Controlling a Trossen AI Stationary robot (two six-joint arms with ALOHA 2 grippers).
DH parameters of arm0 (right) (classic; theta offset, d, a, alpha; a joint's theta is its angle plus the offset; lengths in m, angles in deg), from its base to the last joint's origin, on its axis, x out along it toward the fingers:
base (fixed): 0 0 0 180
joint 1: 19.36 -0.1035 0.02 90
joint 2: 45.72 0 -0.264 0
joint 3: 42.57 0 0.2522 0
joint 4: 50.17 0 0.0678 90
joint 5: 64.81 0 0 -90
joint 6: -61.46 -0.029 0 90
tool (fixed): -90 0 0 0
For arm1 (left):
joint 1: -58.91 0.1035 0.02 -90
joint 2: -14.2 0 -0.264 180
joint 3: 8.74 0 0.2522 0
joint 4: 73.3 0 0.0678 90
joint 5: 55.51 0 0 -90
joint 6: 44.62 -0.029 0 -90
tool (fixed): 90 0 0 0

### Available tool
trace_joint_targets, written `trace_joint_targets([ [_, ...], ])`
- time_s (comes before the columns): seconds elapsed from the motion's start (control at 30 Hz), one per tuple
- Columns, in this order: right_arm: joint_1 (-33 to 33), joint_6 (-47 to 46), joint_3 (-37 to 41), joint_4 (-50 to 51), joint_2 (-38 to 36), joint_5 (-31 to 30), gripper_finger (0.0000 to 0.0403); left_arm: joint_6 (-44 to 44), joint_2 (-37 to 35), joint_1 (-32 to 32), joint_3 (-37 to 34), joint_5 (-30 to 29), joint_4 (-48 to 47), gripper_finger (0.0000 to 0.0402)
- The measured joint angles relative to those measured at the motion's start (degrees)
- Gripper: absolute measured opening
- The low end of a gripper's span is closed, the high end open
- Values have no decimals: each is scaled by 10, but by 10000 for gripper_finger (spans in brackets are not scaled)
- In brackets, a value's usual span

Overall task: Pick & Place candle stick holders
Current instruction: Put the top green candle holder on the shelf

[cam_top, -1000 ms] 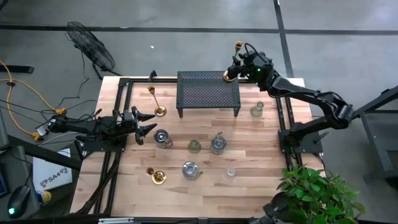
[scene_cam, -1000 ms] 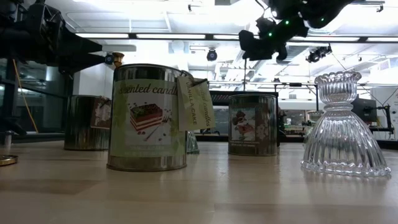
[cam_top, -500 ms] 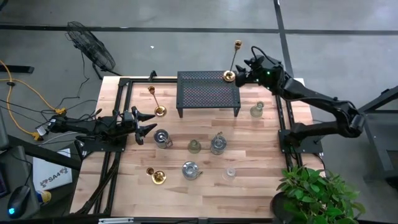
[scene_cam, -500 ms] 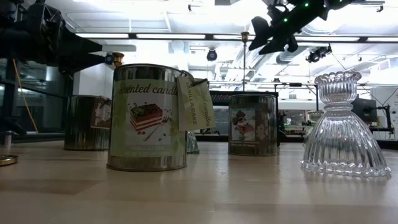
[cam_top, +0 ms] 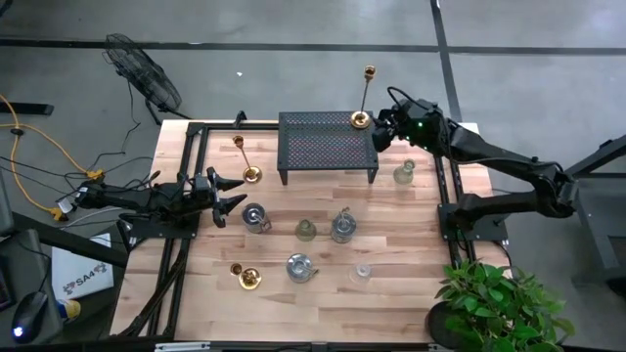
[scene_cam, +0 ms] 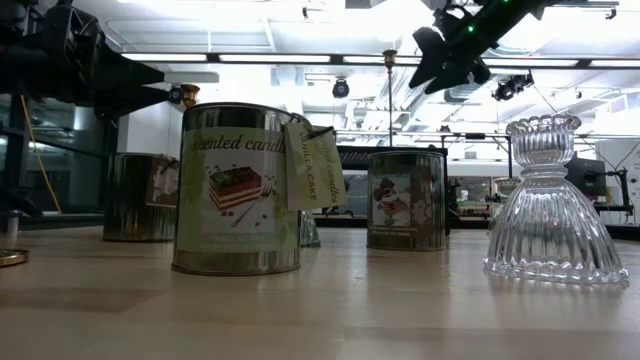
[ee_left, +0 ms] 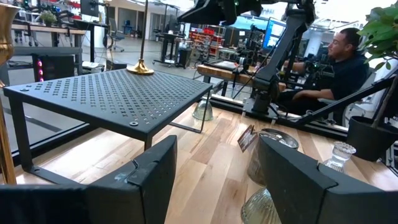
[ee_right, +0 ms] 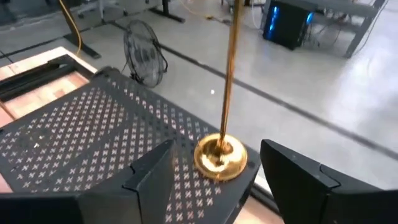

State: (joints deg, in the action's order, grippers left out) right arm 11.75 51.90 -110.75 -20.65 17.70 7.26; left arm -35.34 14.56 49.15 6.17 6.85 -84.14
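The wooden table (cam_top: 411, 240) carries a black mesh stand (cam_top: 328, 145) at its far side. One tall brass candle stick holder (cam_top: 364, 98) stands upright on the stand's corner. The right gripper (cam_top: 381, 130) hangs just beside it, fingers spread, released (nothing in them). The left gripper (cam_top: 235, 193) waits, open, near a tin (cam_top: 255, 216).

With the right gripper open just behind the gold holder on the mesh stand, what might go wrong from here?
1. The gold holder stands close to the corner of the mesh stand; a nudge from the right gripper may tip it off.
2. It is tall and thin, so it may topple easily.
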Motion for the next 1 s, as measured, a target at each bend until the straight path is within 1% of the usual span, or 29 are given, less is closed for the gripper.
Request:
trace_joint_targets([
  [0.1,0,-24,0,25,0,14,227,0,0,0,0,0,0,218],
  [0.37,0,-64,0,90,1,153,227,0,0,0,0,0,0,218],
  [0.47,0,-74,0,120,1,179,227,0,0,0,0,0,0,218],
  [0.6,0,-117,0,188,1,179,227,0,0,0,0,0,0,218],
  [0.73,-4,-161,0,233,1,176,227,0,0,0,0,0,0,218],
  [0.9,-18,-203,0,289,1,142,227,0,0,0,0,0,0,218],
  [1.0,-31,-237,0,337,1,107,227,0,0,0,0,0,0,218],
])
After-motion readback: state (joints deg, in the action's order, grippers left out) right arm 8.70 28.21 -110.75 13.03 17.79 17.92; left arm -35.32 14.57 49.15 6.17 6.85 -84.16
